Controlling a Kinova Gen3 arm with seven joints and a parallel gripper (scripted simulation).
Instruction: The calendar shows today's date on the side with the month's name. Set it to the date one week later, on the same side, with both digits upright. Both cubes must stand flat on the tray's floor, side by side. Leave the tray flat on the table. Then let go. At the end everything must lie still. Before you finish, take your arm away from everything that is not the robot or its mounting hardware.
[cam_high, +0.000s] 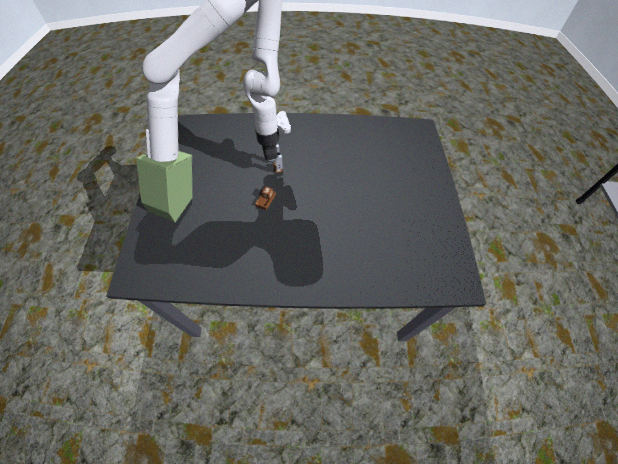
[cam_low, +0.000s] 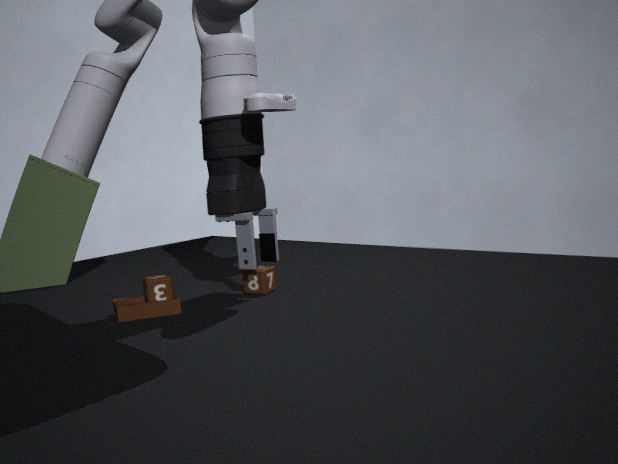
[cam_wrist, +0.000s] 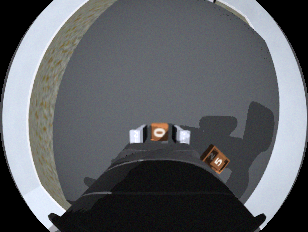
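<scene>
A loose brown cube (cam_high: 278, 171) (cam_low: 259, 283) (cam_wrist: 159, 128) stands flat on the table, with 8 and 7 upright on two sides and 0 on top. My open gripper (cam_high: 278, 164) (cam_low: 258, 265) (cam_wrist: 160, 134) points down over it. In the wrist view the fingers are on either side of the cube, with gaps; their tips are about at its top. The brown tray (cam_high: 262, 204) (cam_low: 131, 311) lies on the table. The other cube (cam_high: 268, 191) (cam_low: 158, 290) (cam_wrist: 218, 162) sits in one end of it, with an upside-down 3 facing the exterior camera and 5 on top. No month name is readable.
The green arm base (cam_high: 165, 187) (cam_low: 47, 225) stands at the table's left edge. The tray is near the loose cube, towards the top view's front edge of the dark table (cam_high: 375, 200). The arm's shadow falls across the tray area.
</scene>
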